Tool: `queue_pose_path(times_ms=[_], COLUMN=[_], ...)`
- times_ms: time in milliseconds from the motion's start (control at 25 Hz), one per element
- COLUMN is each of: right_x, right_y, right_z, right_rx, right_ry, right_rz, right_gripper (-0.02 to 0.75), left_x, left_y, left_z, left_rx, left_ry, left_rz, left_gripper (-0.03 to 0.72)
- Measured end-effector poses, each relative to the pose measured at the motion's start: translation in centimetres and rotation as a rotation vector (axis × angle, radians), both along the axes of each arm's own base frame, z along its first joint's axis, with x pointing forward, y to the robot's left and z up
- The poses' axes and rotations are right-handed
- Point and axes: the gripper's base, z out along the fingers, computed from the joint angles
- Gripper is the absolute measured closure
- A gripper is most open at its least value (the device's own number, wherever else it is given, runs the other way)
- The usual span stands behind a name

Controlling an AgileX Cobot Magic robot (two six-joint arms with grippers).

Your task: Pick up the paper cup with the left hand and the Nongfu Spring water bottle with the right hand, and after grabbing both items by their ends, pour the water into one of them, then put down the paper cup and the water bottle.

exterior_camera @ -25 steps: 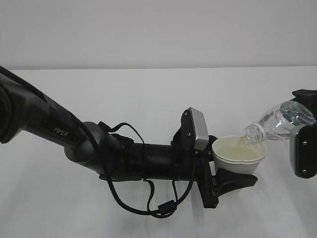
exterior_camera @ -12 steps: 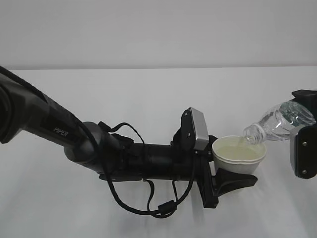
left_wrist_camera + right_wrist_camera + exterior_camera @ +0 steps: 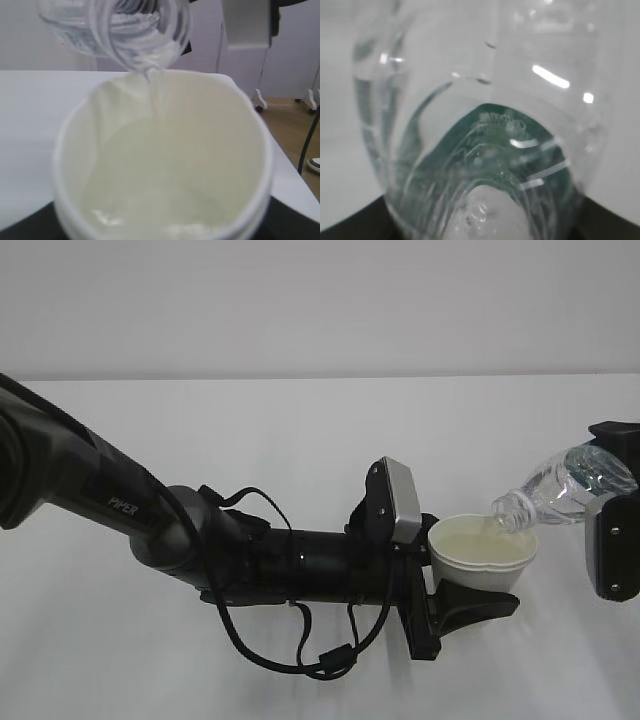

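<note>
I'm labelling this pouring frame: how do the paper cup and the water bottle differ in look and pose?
The paper cup is opaque white with a cream inside; the water bottle is clear ribbed plastic. The cup stands mouth up, while the bottle is tipped, its neck down over the cup's rim. The cup is wide and short, the bottle narrow-necked. Both are held off the table, the cup by the left hand, the bottle by the right hand, and water links them.

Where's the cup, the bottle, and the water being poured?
cup [image 3: 478, 575], outside view, on its white front wall.
bottle [image 3: 560, 483], outside view, on its clear body.
water [image 3: 152, 92], left wrist view, on the falling stream.
</note>
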Motion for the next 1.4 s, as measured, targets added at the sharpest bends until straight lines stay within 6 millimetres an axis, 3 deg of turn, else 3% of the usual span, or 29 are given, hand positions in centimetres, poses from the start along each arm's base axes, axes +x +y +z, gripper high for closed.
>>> queue_pose_path(times_ms=[560,1400], right_x=[0.0,0.1], right_y=[0.0,0.2], right_z=[0.0,1.4], right_rx=[0.214,0.853], right_ry=[0.028,-0.046], right_rz=[-0.073,-0.183], right_gripper=[0.332,0.332], left_x=[0.1,1.1], left_y=[0.0,0.1], left_z=[-0.1,0.2], left_rx=[0.014,-0.03], left_ry=[0.002,0.045], left_rz=[0.013,0.123], left_gripper=[0.249,0.249])
